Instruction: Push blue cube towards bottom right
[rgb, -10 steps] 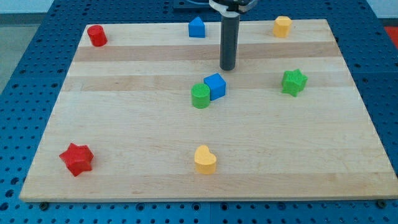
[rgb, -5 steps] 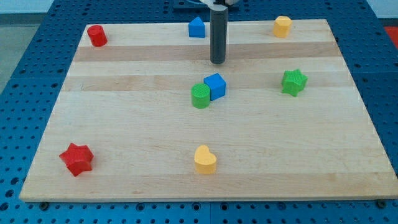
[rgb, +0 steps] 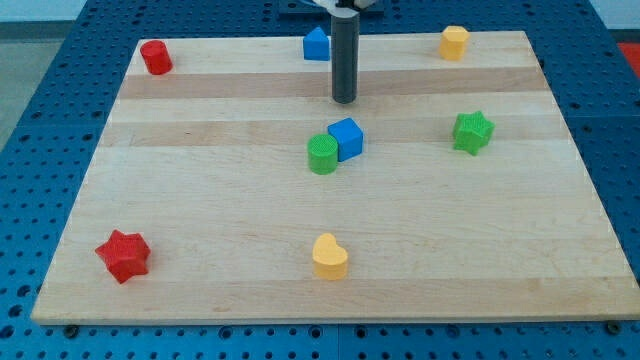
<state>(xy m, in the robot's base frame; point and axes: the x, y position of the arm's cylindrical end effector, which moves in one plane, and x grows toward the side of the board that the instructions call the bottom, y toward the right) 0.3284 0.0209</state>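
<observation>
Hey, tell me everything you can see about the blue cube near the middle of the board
The blue cube is a small, solid-looking block, plain bright blue with a matte, plastic-like finish. It sits flat on the wooden board near its centre, turned so one corner faces the view's bottom. The green cylinder presses against its lower-left side. My tip stands apart from it, just toward the view's top, not touching. Nothing rests on top of it.

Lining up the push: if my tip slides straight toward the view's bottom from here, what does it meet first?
Most likely the blue cube, directly below my tip. The green cylinder touches the cube's lower-left side. Nothing lies between, as far as this view shows.
</observation>
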